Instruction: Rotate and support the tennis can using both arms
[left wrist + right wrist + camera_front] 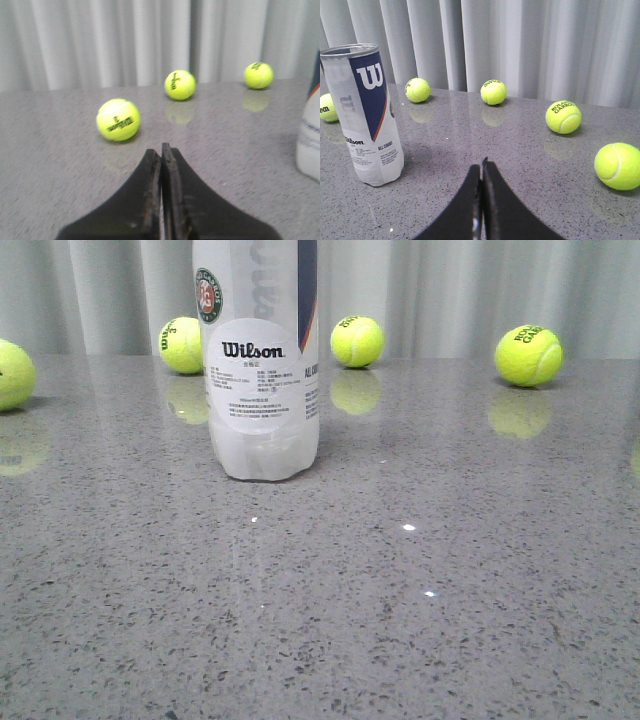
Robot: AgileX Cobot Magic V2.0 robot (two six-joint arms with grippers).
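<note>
Can (364, 112) stands upright on the bench (420, 580), apart from both closed, empty end effectors (161, 150) (482, 165); open wide before approaching.

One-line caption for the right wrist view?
Right pincer shut, short of the upright tennis can; five tennis balls scattered on the grey table.
</note>
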